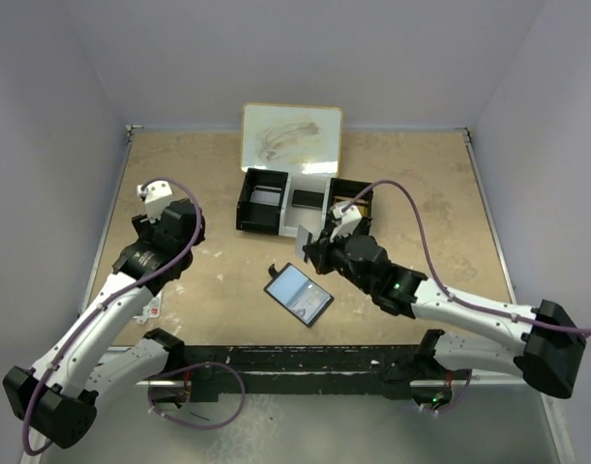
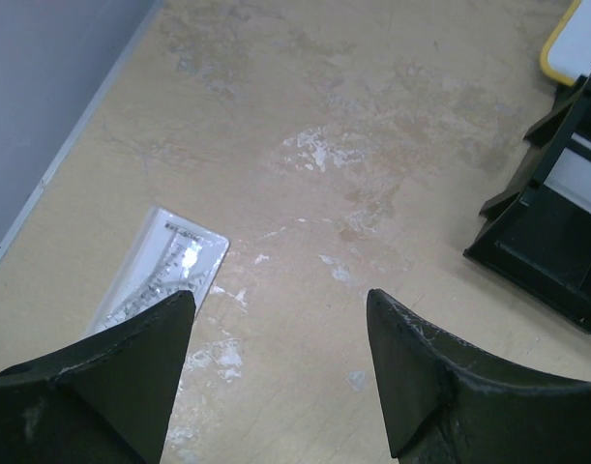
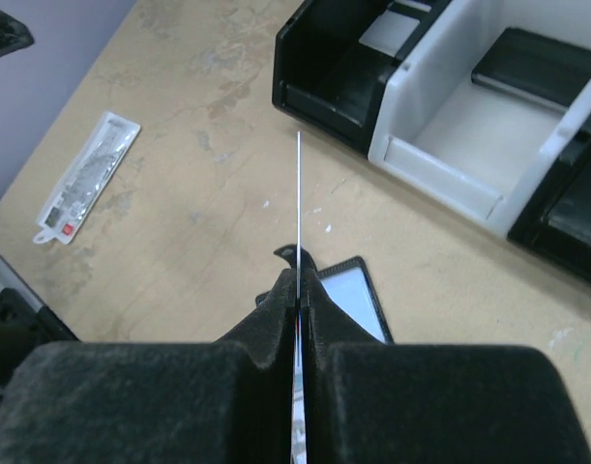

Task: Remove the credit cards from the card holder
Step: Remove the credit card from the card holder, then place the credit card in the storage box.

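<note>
Status, near to far. Small clear packet (image 1: pixel 152 307) with a red mark lay at 9 o'clock on the table (image 1: pixel 421 193), just beside the left forearm.

Card holder (image 1: pixel 298 293) lay open and flat near table centre. Its shiny grey-blue inside faced up and its snap tab (image 3: pixel 293 256) pointed to about 11 o'clock in the top view. Nothing gripped it.

Right gripper (image 1: pixel 312 249) hung just past the holder at 1 o'clock, jaws pinched tight on a thin card (image 3: pixel 298 193). The card stood on edge, apart from the holder. Right wrist view showed it as a bare vertical line, with the holder partly hidden under the fingers.

Left gripper (image 2: pixel 278 300) sat at 9–10 o'clock, well apart from the holder. Its jaws were wide with nothing between them and bare table below. A clear printed packet (image 2: pixel 169 266) was partly hidden behind its left finger (image 2: pixel 111 377). Couldn't tell whether it was the red-marked one.

Tray (image 1: pixel 245 203) sat at 12 o'clock with three compartments: black, white, black. A dark flat item (image 3: pixel 537 63) lay in the white one.

Whiteboard (image 1: pixel 291 138), yellow-rimmed and smudged, sat just beyond the tray by the far wall.
</note>
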Controlling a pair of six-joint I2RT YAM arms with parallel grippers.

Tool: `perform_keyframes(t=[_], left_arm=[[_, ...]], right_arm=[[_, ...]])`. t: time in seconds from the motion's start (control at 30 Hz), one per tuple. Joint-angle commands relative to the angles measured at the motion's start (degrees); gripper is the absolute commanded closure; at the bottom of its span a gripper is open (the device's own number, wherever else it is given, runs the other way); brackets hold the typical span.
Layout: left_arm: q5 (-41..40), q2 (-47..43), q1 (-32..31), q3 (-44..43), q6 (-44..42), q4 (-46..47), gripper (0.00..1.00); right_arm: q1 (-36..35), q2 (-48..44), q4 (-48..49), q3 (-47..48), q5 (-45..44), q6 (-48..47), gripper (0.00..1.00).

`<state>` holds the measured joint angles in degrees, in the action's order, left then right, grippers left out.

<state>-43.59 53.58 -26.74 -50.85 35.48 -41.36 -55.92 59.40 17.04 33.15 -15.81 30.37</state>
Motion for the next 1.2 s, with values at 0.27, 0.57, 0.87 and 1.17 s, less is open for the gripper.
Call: perform_keyframes(t=[0.27, 0.57, 0.87, 1.17], left_arm=[[-7.5, -6.3, 0.2, -0.2, 2.8, -0.5, 0.29], [-8.4, -10.6, 0.2, 0.4, 3.2, 0.1, 0.29], [-9.3, -12.0, 0.2, 0.4, 3.5, 0.1, 0.29], [-9.9, -12.0, 0.2, 0.4, 3.6, 0.1, 0.29]], right_arm=[[0.7, 22.6, -9.9, 26.0, -7.1, -15.5, 1.0], [3.6, 41.8, -19.4, 46.8, -9.0, -22.0, 1.0], [7.0, 56.1, -23.5, 63.2, -11.1, -30.0, 1.0], [8.6, 65.1, -26.5, 72.7, -11.4, -36.2, 1.0]])
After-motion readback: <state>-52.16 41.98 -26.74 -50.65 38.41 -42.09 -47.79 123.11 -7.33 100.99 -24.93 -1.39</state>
